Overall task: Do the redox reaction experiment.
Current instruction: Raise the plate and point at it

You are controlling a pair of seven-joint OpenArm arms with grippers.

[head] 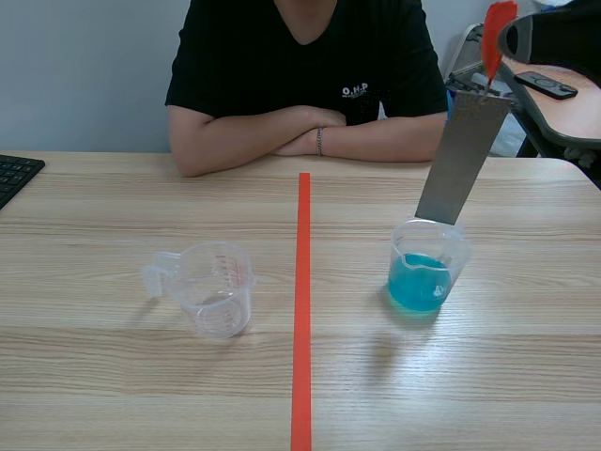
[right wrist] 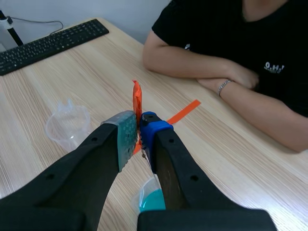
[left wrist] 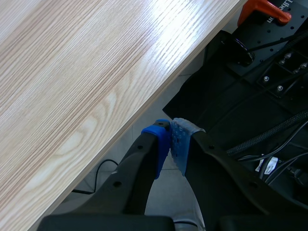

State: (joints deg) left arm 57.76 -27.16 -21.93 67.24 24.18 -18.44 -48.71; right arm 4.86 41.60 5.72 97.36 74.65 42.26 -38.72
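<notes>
A grey metal strip [head: 462,160] with an orange-red tab [head: 496,33] at its top hangs tilted from my right gripper [head: 502,39], high at the right. Its lower end reaches the far rim of a clear beaker of blue liquid [head: 424,268]. In the right wrist view the gripper [right wrist: 139,130] is shut on the tab [right wrist: 137,98], with the blue beaker [right wrist: 151,199] below it; the fingers hide the strip. An empty measuring beaker [head: 214,287] stands left of the tape line. My left gripper [left wrist: 172,139] is shut on nothing, off the table beside its edge [left wrist: 144,101].
A person sits across the table with folded arms [head: 300,132] resting on its far edge. A black keyboard [head: 14,174] lies at the far left. A side table with a remote [head: 547,85] stands behind the right arm.
</notes>
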